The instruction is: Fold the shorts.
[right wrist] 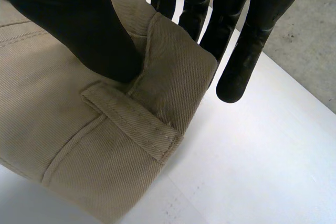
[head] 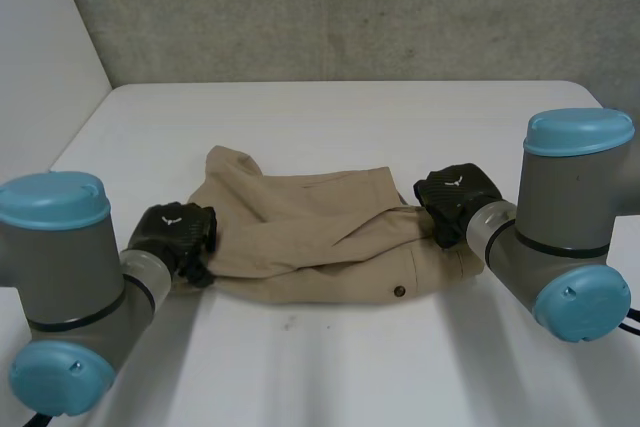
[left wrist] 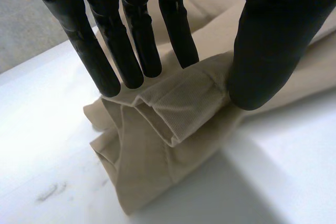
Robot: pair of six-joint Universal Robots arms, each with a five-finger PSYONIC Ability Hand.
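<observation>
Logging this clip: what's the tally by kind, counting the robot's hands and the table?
Tan fabric shorts: 1
Black robot hands: 2, left hand and right hand, each pinching the cloth
White table: 1
Total: 4

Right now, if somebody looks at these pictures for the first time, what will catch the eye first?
The beige shorts lie rumpled in the middle of the white table. At one end the black left robot hand pinches a folded, stitched edge between thumb and fingers. At the other end the right robot hand pinches the waistband corner, just beside a belt loop.
</observation>
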